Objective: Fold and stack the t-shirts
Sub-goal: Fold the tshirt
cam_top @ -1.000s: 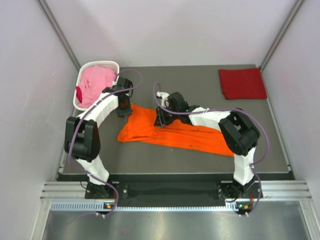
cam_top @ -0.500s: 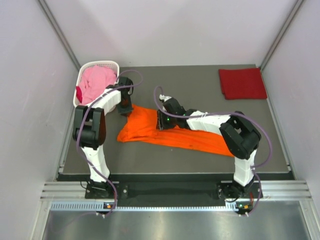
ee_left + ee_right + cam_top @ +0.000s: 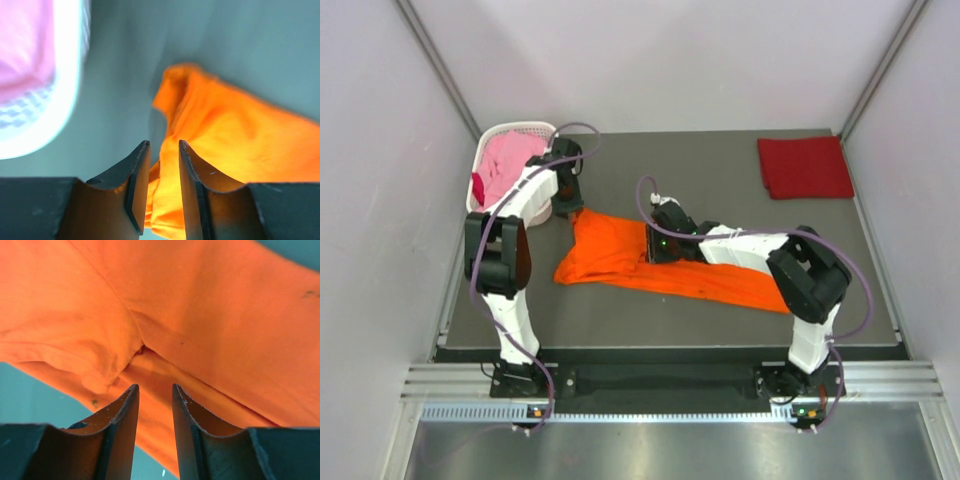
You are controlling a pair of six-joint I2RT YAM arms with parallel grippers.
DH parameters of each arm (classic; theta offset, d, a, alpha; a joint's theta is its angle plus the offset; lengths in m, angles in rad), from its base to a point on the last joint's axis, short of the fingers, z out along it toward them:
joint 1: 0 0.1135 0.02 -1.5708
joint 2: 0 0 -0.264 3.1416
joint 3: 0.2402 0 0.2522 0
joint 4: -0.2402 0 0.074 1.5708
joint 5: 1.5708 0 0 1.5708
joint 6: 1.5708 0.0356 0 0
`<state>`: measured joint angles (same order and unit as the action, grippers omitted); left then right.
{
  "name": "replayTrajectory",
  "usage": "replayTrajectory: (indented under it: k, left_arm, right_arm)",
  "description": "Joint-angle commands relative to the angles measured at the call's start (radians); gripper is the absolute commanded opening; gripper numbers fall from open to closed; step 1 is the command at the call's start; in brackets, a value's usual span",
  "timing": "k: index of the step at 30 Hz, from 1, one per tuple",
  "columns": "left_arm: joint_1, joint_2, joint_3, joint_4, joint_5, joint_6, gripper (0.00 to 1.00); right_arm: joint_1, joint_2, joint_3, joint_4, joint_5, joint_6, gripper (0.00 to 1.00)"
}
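Note:
The orange t-shirt (image 3: 700,275) lies spread and crumpled across the middle of the mat. My left gripper (image 3: 567,212) is at its far left corner, beside the basket. In the left wrist view the left gripper (image 3: 164,142) stands open, and a fold of the orange t-shirt (image 3: 240,135) lies below its fingers. My right gripper (image 3: 655,245) is low over the shirt's upper middle. The right gripper (image 3: 155,386) is open above a crease in the orange t-shirt (image 3: 210,305), gripping nothing. The dark red t-shirt (image 3: 805,167) lies folded at the far right. The pink t-shirt (image 3: 510,160) is bunched in the basket.
The white lattice basket (image 3: 520,130) stands at the far left corner and shows blurred in the left wrist view as a white basket (image 3: 65,115) holding pink cloth (image 3: 22,45). Grey walls close in both sides. The dark mat (image 3: 720,170) shows between the shirts.
My left gripper has moved back, and its jaws have widened. The right gripper slid slightly right along the shirt.

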<state>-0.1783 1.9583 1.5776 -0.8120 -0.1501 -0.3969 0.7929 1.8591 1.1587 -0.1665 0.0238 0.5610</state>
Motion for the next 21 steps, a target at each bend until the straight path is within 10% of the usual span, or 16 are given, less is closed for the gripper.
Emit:
replayTrajectory:
  k: [1, 15, 21]
  left_arm:
    - [0.005, -0.029, 0.108, -0.016, -0.034, 0.027, 0.35]
    - [0.005, 0.163, 0.243, -0.007, 0.038, 0.021, 0.27]
    - [0.005, 0.200, 0.239, -0.003, -0.057, 0.016, 0.03]
  right_arm:
    - [-0.027, -0.104, 0.024, -0.027, 0.027, -0.010, 0.34]
    - [-0.221, -0.173, -0.079, -0.041, -0.002, -0.049, 0.32]
    - [-0.328, -0.166, -0.154, -0.056, 0.088, -0.044, 0.28]
